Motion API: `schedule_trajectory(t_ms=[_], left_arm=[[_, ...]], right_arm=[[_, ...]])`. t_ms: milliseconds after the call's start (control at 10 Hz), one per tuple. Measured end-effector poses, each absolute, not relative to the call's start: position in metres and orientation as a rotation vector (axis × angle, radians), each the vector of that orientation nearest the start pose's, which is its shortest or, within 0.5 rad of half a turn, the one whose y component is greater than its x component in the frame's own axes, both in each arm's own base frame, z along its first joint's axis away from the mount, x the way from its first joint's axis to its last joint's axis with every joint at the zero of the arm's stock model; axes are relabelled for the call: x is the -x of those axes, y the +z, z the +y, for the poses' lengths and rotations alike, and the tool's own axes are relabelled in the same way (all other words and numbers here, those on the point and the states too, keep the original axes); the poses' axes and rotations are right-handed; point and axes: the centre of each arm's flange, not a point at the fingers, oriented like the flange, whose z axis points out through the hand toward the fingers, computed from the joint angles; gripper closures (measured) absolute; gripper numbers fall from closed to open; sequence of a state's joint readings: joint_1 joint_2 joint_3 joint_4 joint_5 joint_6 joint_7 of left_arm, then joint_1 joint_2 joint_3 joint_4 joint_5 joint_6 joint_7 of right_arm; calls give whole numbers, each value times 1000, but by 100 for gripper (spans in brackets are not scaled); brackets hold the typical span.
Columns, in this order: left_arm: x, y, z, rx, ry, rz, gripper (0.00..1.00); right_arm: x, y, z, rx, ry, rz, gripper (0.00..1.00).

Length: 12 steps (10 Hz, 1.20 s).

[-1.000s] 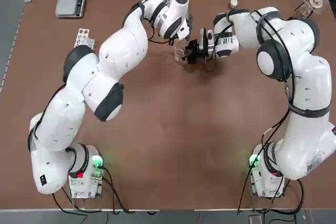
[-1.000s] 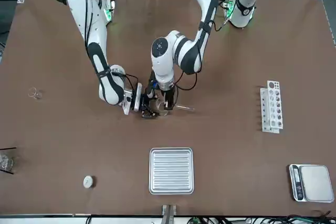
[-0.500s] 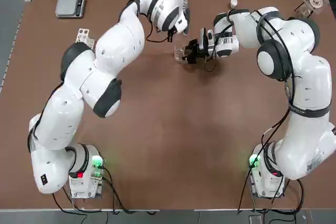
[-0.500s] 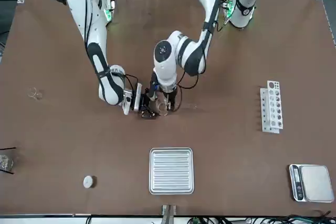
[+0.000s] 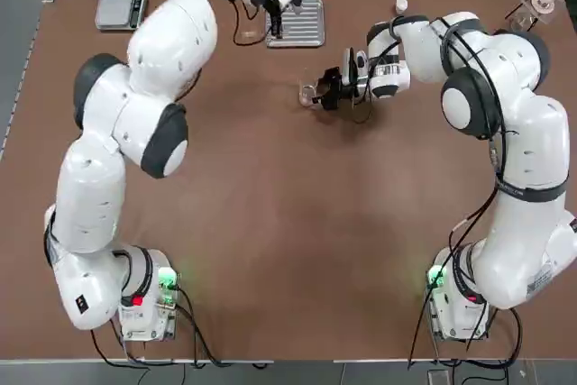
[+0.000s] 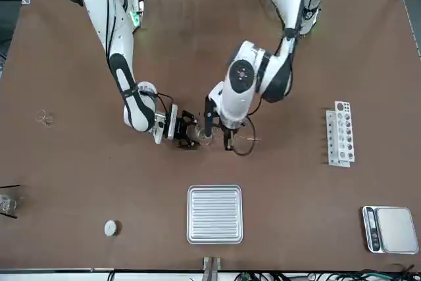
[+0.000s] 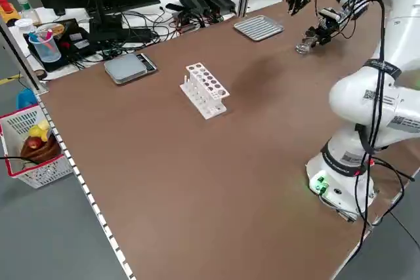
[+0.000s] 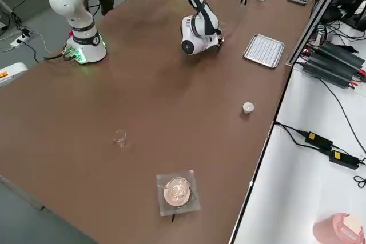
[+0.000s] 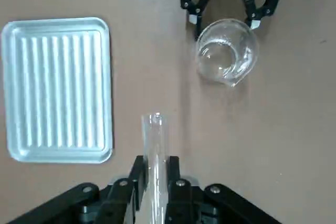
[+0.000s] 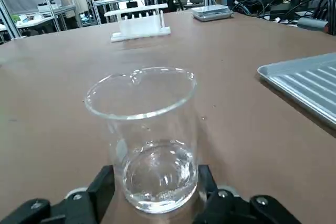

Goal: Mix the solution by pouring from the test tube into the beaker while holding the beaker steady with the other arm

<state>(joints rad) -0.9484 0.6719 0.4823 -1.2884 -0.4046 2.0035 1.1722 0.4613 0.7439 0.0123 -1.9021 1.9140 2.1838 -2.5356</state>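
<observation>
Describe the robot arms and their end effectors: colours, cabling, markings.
Both arms: glossy white rounded links, dark grey joint bands, black external cables, green-lit bases. Left arm's black two-finger end effector has angular linkages and round silvery screws. Right arm's black two-finger end effector matches. Small printed labels mark the right arm.

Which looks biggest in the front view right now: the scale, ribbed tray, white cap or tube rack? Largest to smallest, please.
1. Ribbed tray
2. Scale
3. Tube rack
4. White cap
</observation>
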Motion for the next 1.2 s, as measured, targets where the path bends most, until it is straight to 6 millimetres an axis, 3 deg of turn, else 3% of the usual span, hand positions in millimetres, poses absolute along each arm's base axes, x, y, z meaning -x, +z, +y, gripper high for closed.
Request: schedule_trajectory(t_ms=[200,400,800,1200], left_arm=[[-628,435,-370,2219,-262,2352,79],[-651,451,-297,2212,-313,2484,79],[-685,446,-163,2091,-574,2739,79],[-682,438,-45,2069,-954,2917,79]], right_arm=[[-524,101,306,1636,-1018,-1304,16],[-525,101,305,1636,-1022,-1299,1],[-526,103,305,1631,-1029,-1273,0],[-534,107,293,1645,-1051,-1255,0]])
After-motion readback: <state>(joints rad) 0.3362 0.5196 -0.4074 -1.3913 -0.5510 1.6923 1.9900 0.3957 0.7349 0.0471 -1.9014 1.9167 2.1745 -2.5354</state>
